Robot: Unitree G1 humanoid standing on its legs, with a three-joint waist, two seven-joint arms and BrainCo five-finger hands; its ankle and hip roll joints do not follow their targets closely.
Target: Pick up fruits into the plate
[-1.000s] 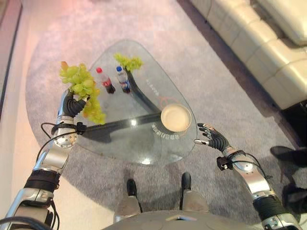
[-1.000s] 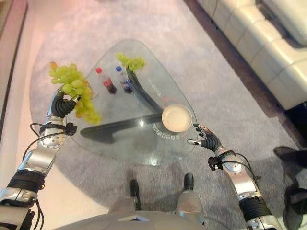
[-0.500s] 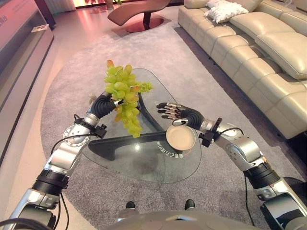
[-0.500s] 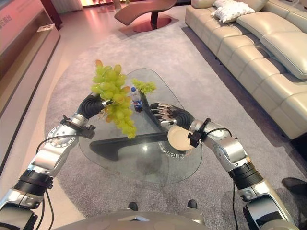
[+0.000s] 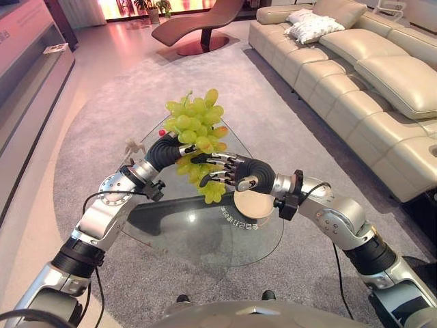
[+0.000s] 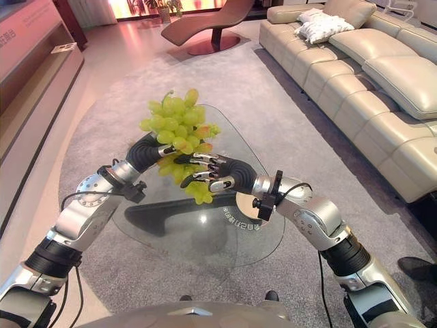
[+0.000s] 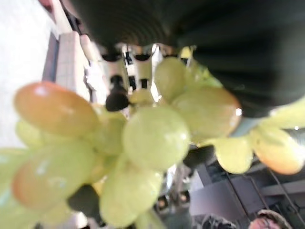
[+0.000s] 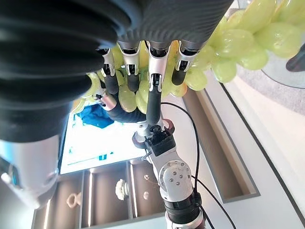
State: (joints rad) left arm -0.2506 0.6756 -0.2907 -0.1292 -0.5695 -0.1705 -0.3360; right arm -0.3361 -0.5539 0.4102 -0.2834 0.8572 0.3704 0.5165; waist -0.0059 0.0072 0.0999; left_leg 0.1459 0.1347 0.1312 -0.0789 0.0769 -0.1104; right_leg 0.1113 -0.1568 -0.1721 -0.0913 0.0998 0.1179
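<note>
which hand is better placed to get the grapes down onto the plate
Left, probably. The left hand already grips the grape bunch in the air near the plate on the glass table. The right hand only reaches its fingers to the bunch from beside it.

This is a living room or lounge. A glass coffee table stands on a grey rug. Beside it runs a long cream leather sofa with a cushion; beyond it, a brown chaise longue.

grapes: yellow-green, some orange-tinged | plate: beige | sofa: cream | rug: grey
</note>
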